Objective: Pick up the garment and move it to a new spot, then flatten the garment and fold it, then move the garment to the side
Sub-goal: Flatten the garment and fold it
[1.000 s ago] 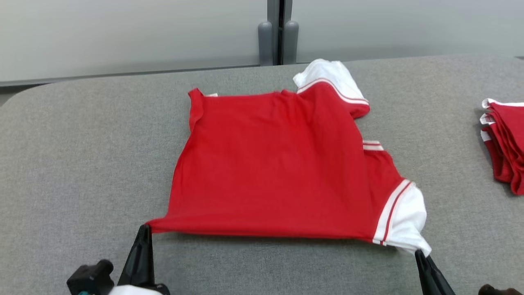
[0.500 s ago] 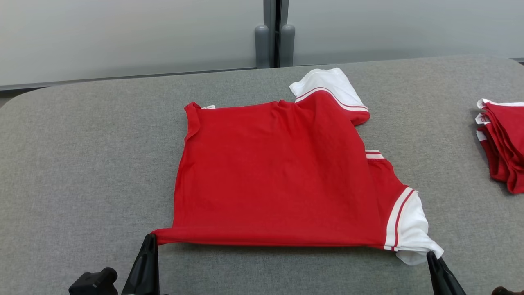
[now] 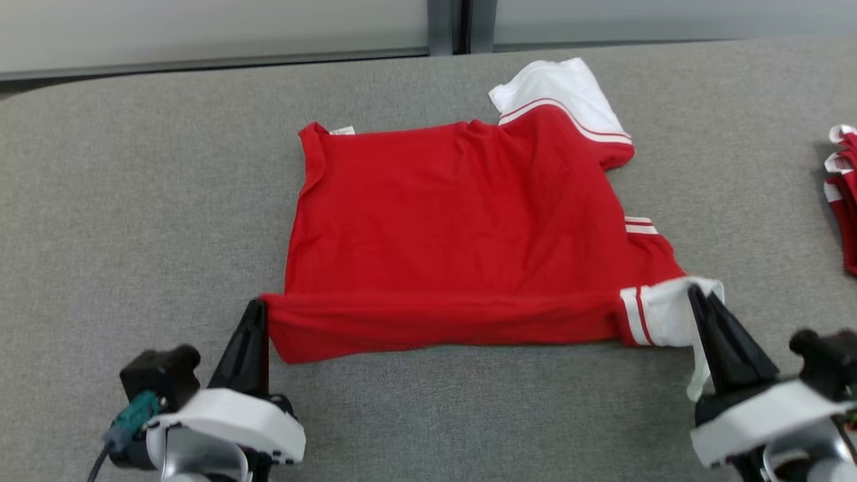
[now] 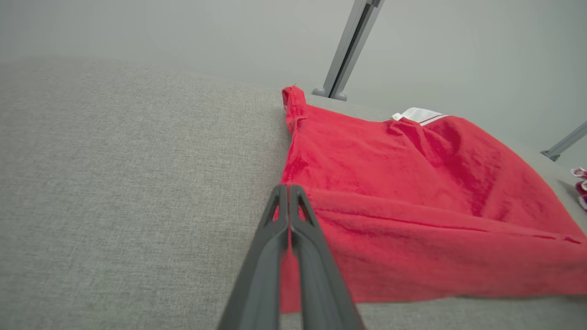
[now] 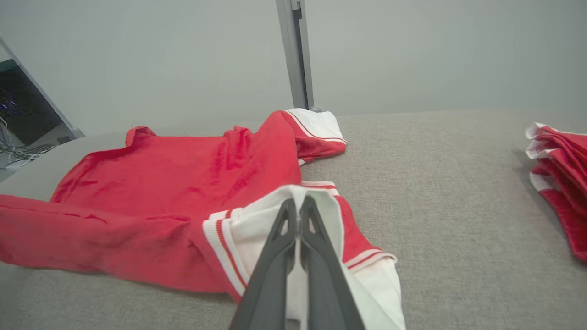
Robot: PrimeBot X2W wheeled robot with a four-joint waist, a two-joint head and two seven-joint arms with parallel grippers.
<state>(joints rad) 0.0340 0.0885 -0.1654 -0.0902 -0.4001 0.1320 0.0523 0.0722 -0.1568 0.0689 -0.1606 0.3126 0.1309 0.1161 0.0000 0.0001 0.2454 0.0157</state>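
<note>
Garment [image 3: 455, 221] first: a red short-sleeved shirt with white sleeve ends and thin red-and-white stripes is lying near the middle of the grey surface [image 3: 134, 201], its far part resting mostly flat. Its near edge is standing raised off the surface and is hanging as a taut red band between the two hands. The far sleeve end [image 3: 562, 90] is lying white and flat at the far right corner. The near sleeve end [image 3: 663, 311] is bunching up at the near right corner.

The left hand [image 3: 258, 306] is pinching the near left corner of the red fabric, its two dark fingers pressing together (the left wrist view is showing no gap between them). The right hand [image 3: 696, 293] is clamping the near sleeve end in the same way, fingers tight together, with white cloth draping down on either side of them.

A small white tag [image 3: 343, 130] is sitting at the shirt's far left corner; any writing on it is too small to read. A stack of red and white garments [image 3: 845, 194] is lying at the right edge of the surface, well apart.
</note>
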